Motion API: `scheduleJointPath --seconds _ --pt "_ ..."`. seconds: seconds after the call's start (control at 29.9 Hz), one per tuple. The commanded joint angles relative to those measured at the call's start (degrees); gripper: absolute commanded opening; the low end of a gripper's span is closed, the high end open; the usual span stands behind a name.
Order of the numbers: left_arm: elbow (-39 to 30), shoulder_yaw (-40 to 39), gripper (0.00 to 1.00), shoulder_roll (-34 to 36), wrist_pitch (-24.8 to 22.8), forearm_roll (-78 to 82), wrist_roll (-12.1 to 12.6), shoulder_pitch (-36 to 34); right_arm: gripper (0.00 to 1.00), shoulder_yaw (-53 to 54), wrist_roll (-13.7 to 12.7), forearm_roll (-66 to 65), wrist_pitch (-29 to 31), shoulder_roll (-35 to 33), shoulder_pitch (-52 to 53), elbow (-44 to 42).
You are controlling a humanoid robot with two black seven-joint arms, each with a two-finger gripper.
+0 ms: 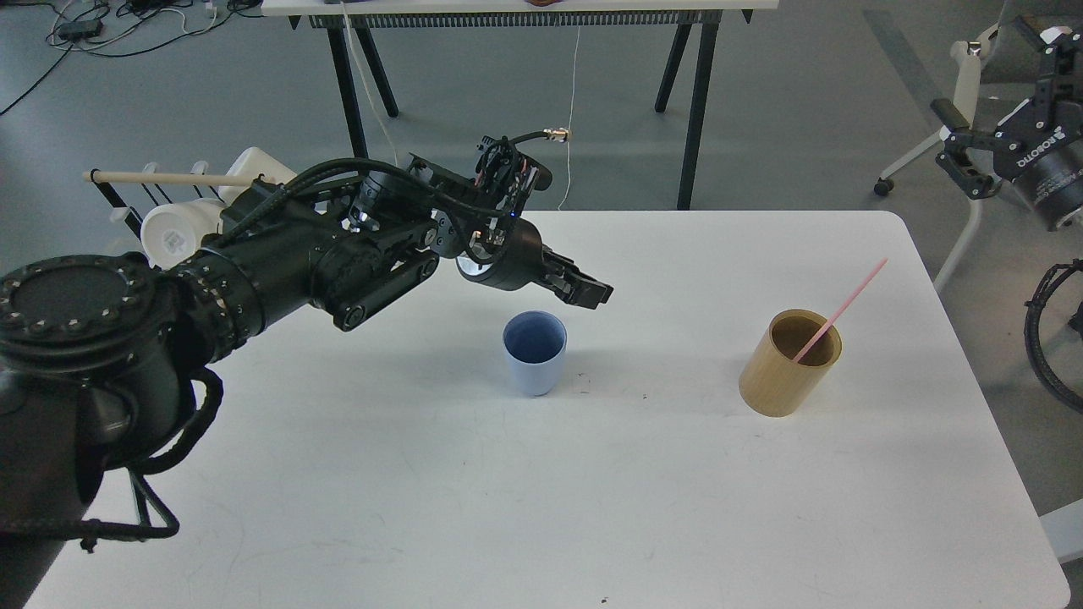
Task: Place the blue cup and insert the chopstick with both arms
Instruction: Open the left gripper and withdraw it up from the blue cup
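Note:
The blue cup [535,353] stands upright and free on the white table [592,507], left of centre. My left gripper [595,293] hovers just above and to the right of the cup's rim, pointing right, with its fingers slightly apart and nothing in them. A tan bamboo holder [789,365] stands to the right with one pink chopstick [842,309] leaning out of it toward the upper right. My right gripper [990,68] is raised off the table at the far right edge, its fingers spread and empty.
A white rack with cups and a wooden rod [169,178] sits past the table's left rear corner. Another table's black legs [694,101] stand behind. Cables hang at the right edge [1045,338].

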Motion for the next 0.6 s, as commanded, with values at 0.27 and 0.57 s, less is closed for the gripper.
scheduleJointPath --seconds 0.27,0.57 --pt "-6.2 -27.0 0.97 9.0 0.0 -36.8 0.0 11.2 0.96 -2.8 0.0 -38.6 -22.9 -10.9 -1.1 10.4" --pt "-10.6 -27.3 0.98 15.4 0.0 -48.9 0.0 14.7 0.95 -13.6 0.0 -49.5 -39.8 -13.9 -3.2 14.9"
